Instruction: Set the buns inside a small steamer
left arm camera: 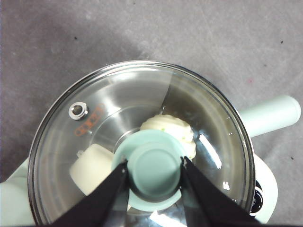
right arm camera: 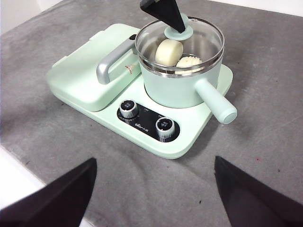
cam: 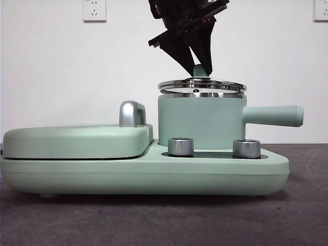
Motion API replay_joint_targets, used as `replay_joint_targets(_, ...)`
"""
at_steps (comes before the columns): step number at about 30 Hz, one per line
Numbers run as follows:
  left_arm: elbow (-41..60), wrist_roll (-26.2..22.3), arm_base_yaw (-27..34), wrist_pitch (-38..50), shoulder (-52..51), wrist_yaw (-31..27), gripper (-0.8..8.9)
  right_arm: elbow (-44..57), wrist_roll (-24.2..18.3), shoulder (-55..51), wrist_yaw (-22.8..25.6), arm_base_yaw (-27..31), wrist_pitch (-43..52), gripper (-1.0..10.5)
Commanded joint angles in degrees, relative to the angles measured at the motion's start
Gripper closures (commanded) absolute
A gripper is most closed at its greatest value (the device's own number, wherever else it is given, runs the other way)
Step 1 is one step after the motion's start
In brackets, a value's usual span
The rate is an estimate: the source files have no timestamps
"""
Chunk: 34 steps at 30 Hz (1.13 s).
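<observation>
Left tool (left arm camera: 154, 172) gripping lid knob (left arm camera: 155, 166), buns (right arm camera: 168, 51) in steamer (cam: 201, 122), right tool (right arm camera: 154, 191) wide.

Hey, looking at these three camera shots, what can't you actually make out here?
- Front view: the buns are hidden by the steamer wall.
- Left wrist view: the cylinder bun and pleated bun are partly covered by the lid knob, which the left gripper grips.
- Right wrist view: the dial markings are too small; the right gripper is cut off.
</observation>
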State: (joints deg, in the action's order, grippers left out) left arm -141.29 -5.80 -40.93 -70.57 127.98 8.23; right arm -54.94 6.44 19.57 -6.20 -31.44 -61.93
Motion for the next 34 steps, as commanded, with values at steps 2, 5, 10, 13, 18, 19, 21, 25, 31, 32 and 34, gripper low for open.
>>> replay_joint_targets(2,-2.3,-0.2,-0.3,1.5,1.1,0.2,7.97,-0.5,0.7,0.0,0.1,-0.3,0.6,5.5)
replay_joint_targets(5,-2.3,-0.3,-0.3,1.6,1.1,0.2,7.97,-0.5,0.7,0.0,0.1,-0.3,0.6,5.5)
replay_joint_targets(10,-2.3,-0.5,-0.3,1.5,1.1,0.2,7.97,-0.5,0.7,0.0,0.0,-0.3,0.6,5.5)
replay_joint_targets(13,-2.3,-0.8,-0.3,1.6,1.1,0.2,7.97,-0.5,0.7,0.0,0.0,-0.3,0.6,5.5)
replay_joint_targets(18,-2.3,-1.0,-0.3,1.6,1.3,0.1,7.97,-0.5,0.7,0.0,0.0,-0.3,0.6,5.5)
replay_joint_targets(19,-2.3,-1.0,-0.3,1.5,1.4,0.1,7.97,-0.5,0.7,0.0,0.0,-0.3,0.6,5.5)
replay_joint_targets(21,-2.3,-1.0,-0.3,1.5,1.8,0.1,7.97,-0.5,0.7,0.0,0.0,-0.3,0.6,5.5)
replay_joint_targets(25,-2.3,-1.0,-0.3,1.4,2.5,0.1,7.97,-0.5,0.9,0.0,0.0,-0.3,0.6,5.5)
replay_joint_targets(31,-2.3,-1.7,-0.3,1.3,3.6,0.0,7.97,-0.5,0.9,0.0,0.0,-0.3,0.6,5.5)
replay_joint_targets(32,-2.3,-1.7,-0.3,1.3,4.0,-0.3,7.97,-0.5,0.9,0.0,0.1,-0.3,0.6,5.5)
replay_joint_targets(34,-2.3,-1.4,-0.4,1.0,4.8,-0.3,7.94,-0.5,0.9,0.0,0.1,-0.3,0.6,5.5)
